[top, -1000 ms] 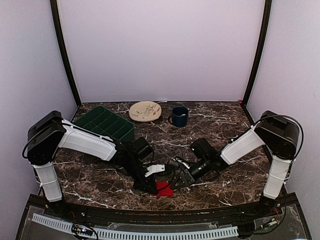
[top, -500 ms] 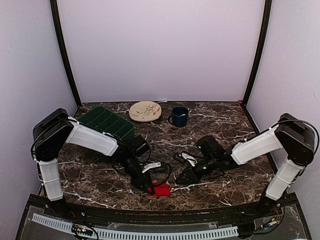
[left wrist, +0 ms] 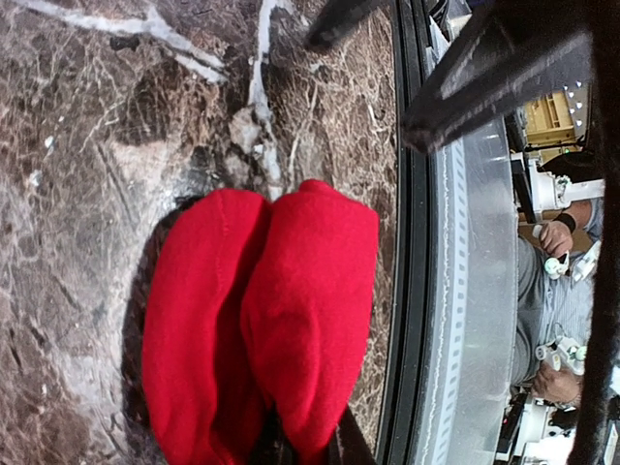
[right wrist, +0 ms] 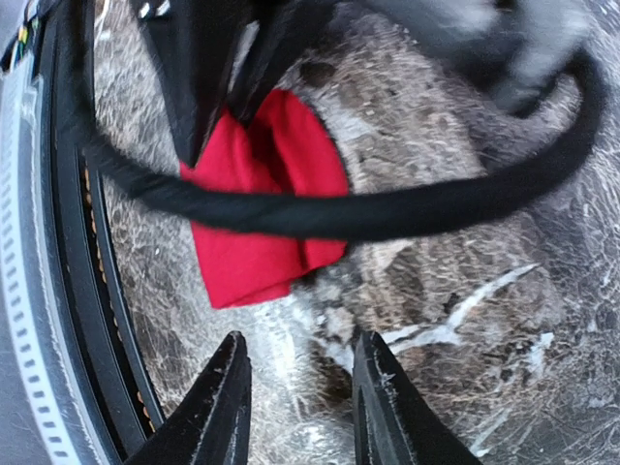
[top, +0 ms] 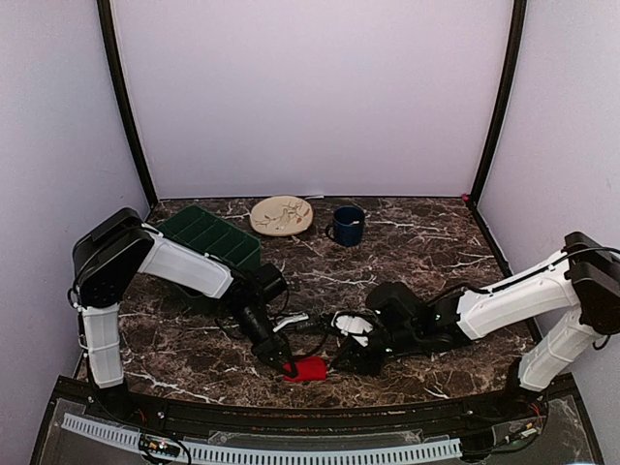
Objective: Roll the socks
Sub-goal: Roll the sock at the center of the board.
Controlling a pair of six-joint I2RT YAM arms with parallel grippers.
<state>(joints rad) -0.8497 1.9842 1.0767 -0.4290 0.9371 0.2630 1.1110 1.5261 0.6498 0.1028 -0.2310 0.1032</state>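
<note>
The socks (top: 310, 369) lie as a bright red folded bundle on the marble near the table's front edge. My left gripper (top: 289, 365) is shut on their left end. In the left wrist view the socks (left wrist: 262, 310) show as two red lobes, pinched between the fingertips (left wrist: 339, 448) at the bottom edge. No white band shows. My right gripper (top: 341, 364) sits just right of the bundle, low over the table. In the right wrist view it (right wrist: 302, 392) stands open and empty, a short gap away from the socks (right wrist: 257, 228).
A green compartment tray (top: 208, 237) stands at the back left, with a beige plate (top: 281, 214) and a dark blue mug (top: 348, 225) at the back middle. The black front rail (left wrist: 412, 291) runs right beside the socks. A black cable (right wrist: 387, 208) crosses the right wrist view.
My right gripper rose a little and turned, and now points at the socks. My left gripper has shifted the bundle slightly left, still shut on it.
</note>
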